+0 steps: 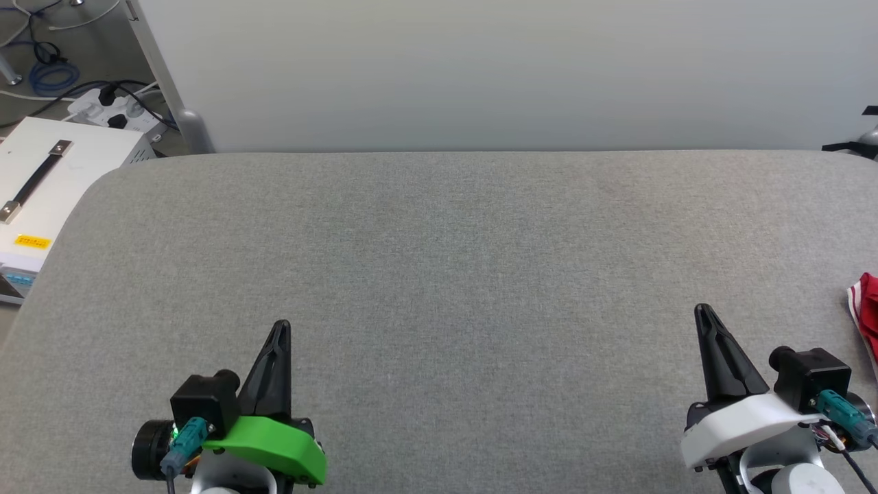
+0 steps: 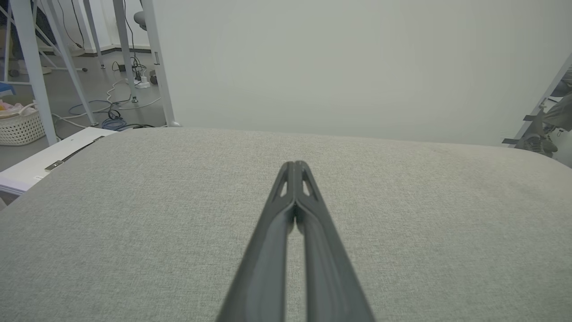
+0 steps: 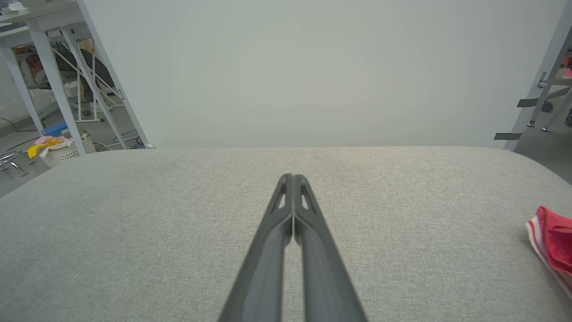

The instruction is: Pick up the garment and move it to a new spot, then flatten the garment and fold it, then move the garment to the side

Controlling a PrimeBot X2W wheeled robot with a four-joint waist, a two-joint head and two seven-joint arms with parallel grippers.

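**Both claws clenched, jersey at right edge**

Left claw and right claw are clenched on nothing, over the grey tabletop. The red garment lies bunched at the tabletop's right edge, apart from the right claw (frame cuts it off). The right wrist view resolves its striped trim. The left wrist view adds a white woven basket on the floor, and the head view a white box with a strap handle.
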